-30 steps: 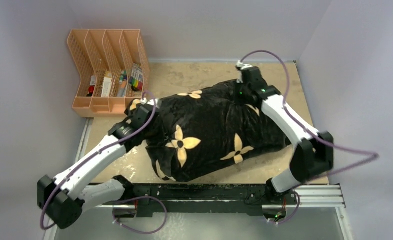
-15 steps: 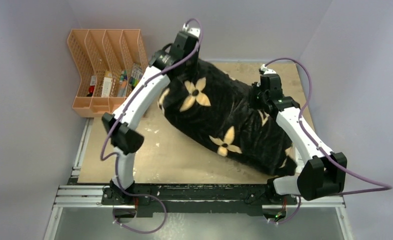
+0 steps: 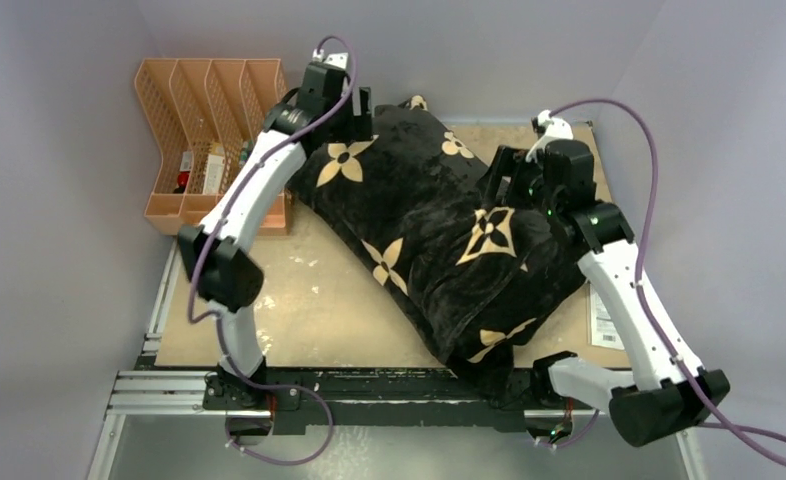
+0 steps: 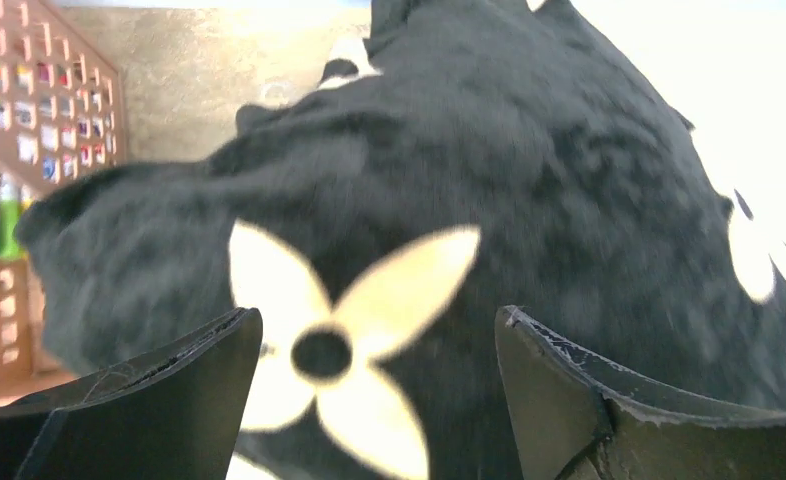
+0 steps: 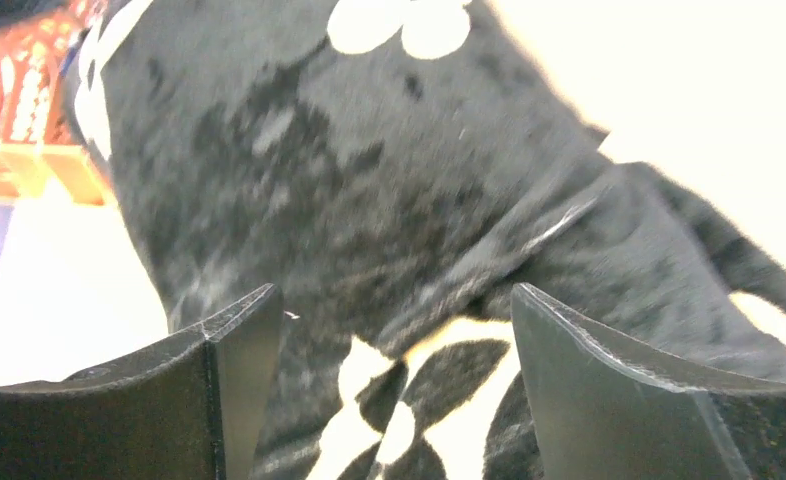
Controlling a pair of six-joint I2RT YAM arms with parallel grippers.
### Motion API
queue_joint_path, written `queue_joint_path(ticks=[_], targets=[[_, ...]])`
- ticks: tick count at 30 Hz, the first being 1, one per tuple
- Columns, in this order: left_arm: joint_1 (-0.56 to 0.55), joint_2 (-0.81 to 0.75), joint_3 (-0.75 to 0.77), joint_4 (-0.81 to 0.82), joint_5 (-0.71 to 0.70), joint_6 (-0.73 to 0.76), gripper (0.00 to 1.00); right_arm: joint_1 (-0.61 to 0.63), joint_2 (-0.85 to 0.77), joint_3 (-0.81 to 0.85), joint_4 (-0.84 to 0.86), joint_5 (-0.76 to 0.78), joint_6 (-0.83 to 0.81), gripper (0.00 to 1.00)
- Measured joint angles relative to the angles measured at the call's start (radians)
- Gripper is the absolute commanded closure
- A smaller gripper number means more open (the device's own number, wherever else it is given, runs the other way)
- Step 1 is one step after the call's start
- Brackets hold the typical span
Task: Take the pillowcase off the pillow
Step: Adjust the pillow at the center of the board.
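the large black plush pillowcase [image 3: 419,230] with tan flower motifs lies diagonally across the bench [image 3: 309,300], hiding the pillow entirely; left gripper [image 4: 377,312] and right gripper [image 5: 394,290] hover over it, jaws apart, empty. removal looks barely begun.

Pillowcase [image 3: 419,230], orange organizer [image 3: 184,120] on tan table [image 3: 309,300]

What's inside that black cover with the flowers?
The cover looks puffy and full, but its black fabric wraps all around, so whatever fills it is hidden.
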Motion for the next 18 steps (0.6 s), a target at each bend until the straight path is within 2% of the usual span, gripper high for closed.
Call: queue_joint_path(ticks=[4,7,8,10,13,16,18], targets=[[-0.016,-0.259,-0.249,0.029,0.018,-0.005,0.13,-0.016,0.13,0.169,-0.044,0.116,-0.033,0.02],[-0.018,-0.5,-0.505,0.092,0.076,-0.035,0.13,-0.059,0.28,0.254,-0.068,0.131,-0.046,0.02],[-0.018,-0.576,-0.601,0.118,0.106,-0.052,0.13,-0.075,0.315,0.256,-0.068,0.117,-0.05,0.05],[-0.018,-0.704,-0.798,0.169,0.171,-0.092,0.12,-0.108,0.404,0.251,-0.09,0.059,-0.058,0.16],[-0.024,-0.804,-1.06,0.23,0.251,-0.171,0.11,-0.136,0.489,0.178,-0.06,-0.084,-0.063,0.31],[-0.037,-0.822,-1.249,0.301,0.3,-0.269,0.15,-0.145,0.455,0.042,0.065,-0.195,-0.042,0.41],[-0.059,-0.809,-1.29,0.351,0.299,-0.317,0.2,-0.144,0.383,-0.051,0.145,-0.231,-0.006,0.51]])
